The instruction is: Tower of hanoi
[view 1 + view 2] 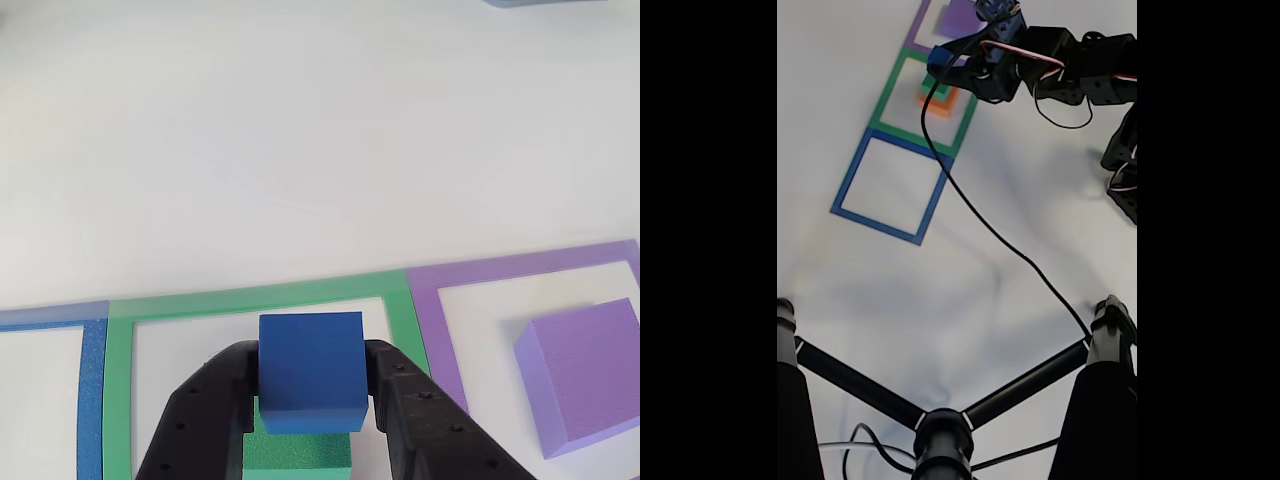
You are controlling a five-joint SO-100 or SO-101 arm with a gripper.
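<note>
My black gripper (312, 375) is shut on the small blue cube (311, 365), one finger on each side. Directly beneath the cube sits the green block (298, 458), inside the green tape square (118, 380); whether the cube touches it I cannot tell. The flat purple slab (590, 375) lies to the right, inside the purple tape square (430, 320). In the fixed view the gripper (940, 66) holds the blue cube (938, 60) over the green block (933, 88), which sits on the orange block (948, 101). The purple slab (962, 14) is at the top edge.
A blue tape square (845, 190) lies on the white table with nothing in it, its edge showing at left in the other view (92, 390). The arm's black cable (980, 215) trails across the table. Black tripod legs (855, 385) span the bottom of the fixed view.
</note>
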